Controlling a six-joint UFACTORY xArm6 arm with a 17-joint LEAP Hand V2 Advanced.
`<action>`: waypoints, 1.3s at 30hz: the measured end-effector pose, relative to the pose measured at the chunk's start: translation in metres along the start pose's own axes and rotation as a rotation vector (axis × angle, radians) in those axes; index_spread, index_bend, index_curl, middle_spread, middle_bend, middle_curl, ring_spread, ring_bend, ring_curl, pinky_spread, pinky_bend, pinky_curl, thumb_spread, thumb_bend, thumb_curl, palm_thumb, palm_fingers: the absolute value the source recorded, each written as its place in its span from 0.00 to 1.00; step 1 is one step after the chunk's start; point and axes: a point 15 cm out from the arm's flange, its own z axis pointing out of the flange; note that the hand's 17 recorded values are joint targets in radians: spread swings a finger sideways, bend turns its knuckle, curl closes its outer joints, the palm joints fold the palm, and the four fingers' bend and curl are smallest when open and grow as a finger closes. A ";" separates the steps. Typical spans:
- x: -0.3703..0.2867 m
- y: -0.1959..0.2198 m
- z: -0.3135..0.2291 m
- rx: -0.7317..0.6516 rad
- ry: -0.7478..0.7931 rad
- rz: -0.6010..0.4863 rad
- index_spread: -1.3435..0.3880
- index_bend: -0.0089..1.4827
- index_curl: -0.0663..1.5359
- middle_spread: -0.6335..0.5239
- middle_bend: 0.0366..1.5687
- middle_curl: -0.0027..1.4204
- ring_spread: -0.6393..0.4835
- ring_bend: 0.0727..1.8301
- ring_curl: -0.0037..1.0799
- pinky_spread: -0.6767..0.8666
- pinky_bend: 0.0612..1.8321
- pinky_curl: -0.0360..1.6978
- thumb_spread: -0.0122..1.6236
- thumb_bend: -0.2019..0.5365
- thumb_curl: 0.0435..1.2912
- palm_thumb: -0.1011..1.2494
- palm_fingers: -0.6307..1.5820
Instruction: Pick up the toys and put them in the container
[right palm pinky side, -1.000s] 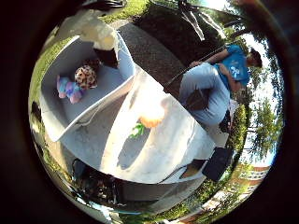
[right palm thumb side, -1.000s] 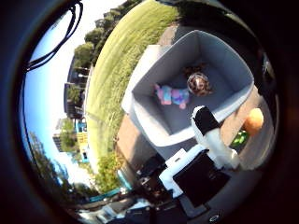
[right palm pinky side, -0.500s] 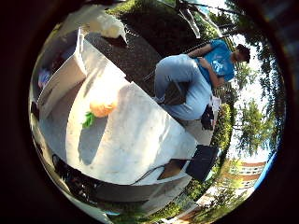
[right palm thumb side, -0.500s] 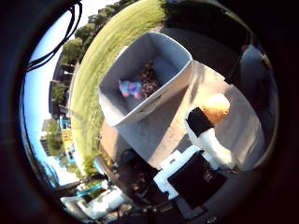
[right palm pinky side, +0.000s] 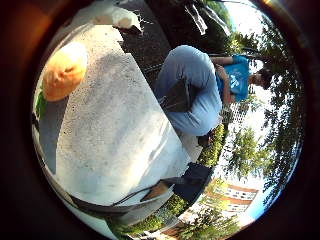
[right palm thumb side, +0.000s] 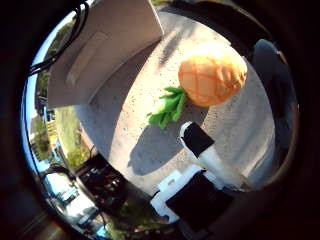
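An orange plush pineapple (right palm thumb side: 212, 75) with green leaves (right palm thumb side: 167, 107) lies on the pale speckled tabletop (right palm thumb side: 130, 140), close under the palm. It also shows as the pineapple (right palm pinky side: 62, 72) near the table's end. The grey container (right palm thumb side: 100, 50) stands beside it on the table; only its outer wall shows and its inside is hidden. My right hand (right palm thumb side: 200, 165) hovers just above the toy without touching it. One straight white finger with a black tip (right palm thumb side: 196, 139) reaches out next to the leaves, and another fingertip (right palm pinky side: 120, 17) shows past the table's end. The hand holds nothing.
The table's long edge (right palm pinky side: 125, 202) runs beside a paved strip. Dark gear (right palm thumb side: 102, 187) sits on the ground below the table's near side, with grass beyond. A seated person is close to the table's far side.
The hand has dropped towards the table and shifted from the container to the pineapple, which now fills much more of both views. The toys inside the container have gone out of sight.
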 end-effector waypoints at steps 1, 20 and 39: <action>-0.001 0.002 0.005 -0.009 0.007 0.002 0.64 0.13 0.23 0.58 0.09 0.23 0.81 0.20 0.28 0.76 0.32 0.20 0.67 0.22 0.24 0.46 0.34; -0.011 -0.004 0.026 -0.027 0.072 0.004 0.60 0.12 0.23 0.47 0.40 0.38 0.70 0.52 0.45 0.75 0.45 0.23 0.65 0.26 0.27 0.62 0.79; 0.016 0.014 -0.130 0.054 -0.082 0.165 0.26 0.37 0.34 0.38 0.77 0.67 0.47 0.74 0.74 0.58 0.80 0.47 0.67 0.25 0.44 0.82 0.71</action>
